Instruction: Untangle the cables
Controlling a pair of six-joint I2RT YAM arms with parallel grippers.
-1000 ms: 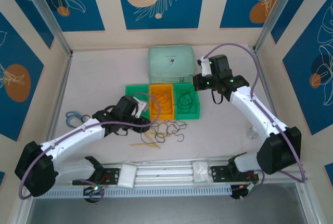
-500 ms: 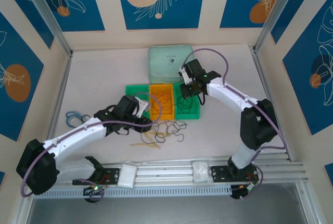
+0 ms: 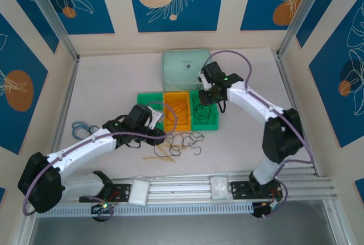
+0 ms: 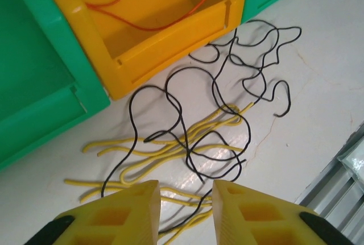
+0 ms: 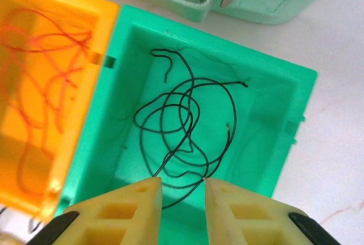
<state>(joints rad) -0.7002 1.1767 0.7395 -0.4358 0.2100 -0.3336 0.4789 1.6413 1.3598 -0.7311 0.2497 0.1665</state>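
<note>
Left gripper narrowly parted, thin black looped cables crossing pale yellow ones just ahead, right wrist view: right gripper slightly apart over coiled black cable inside green plastic bin.

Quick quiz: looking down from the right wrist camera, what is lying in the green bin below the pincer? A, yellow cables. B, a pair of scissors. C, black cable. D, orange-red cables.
C: the right wrist view shows loops of black cable on the floor of the green bin, while the orange-red cables lie in the orange bin beside it.
</note>
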